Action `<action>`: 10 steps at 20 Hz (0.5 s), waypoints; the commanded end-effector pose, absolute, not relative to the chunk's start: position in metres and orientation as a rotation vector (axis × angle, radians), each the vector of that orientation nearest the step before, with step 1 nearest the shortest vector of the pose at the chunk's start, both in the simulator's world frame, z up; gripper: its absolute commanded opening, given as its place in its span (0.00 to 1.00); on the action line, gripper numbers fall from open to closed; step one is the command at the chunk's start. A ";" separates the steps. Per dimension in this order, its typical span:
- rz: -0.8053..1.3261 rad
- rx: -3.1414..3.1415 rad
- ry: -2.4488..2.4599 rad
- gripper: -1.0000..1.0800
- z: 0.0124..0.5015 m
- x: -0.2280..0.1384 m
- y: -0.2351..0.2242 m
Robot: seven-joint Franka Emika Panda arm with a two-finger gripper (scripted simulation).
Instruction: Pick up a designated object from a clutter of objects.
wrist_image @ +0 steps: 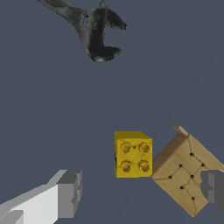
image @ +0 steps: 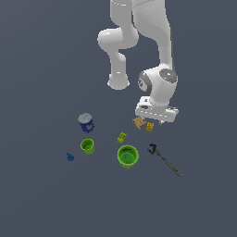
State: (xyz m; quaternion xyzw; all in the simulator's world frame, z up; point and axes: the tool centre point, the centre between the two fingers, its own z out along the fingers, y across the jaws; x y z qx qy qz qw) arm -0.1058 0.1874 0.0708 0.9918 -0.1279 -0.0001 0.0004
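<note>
My gripper (wrist_image: 142,192) stands open, holding nothing; the yellow block (wrist_image: 132,154) sits between my fingers (wrist_image: 70,193), touching the tan box (wrist_image: 186,173); recommend centring on the block and descending so the far finger clears the box; wrench (wrist_image: 94,30) well apart.

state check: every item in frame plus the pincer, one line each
Pincer: open, empty, above the floor.
Tiny yellow studded cube block: on floor, ungrasped, between the fingers, beside the tan box.
Tan flat cardboard-coloured box: lying skewed, near one finger.
Dark metal wrench: lying flat.
Large green cup: upright.
Small green cup: upright.
Blue-and-white can: upright.
</note>
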 end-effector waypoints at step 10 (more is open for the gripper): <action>-0.001 3.115 -0.404 0.96 0.032 -0.107 0.188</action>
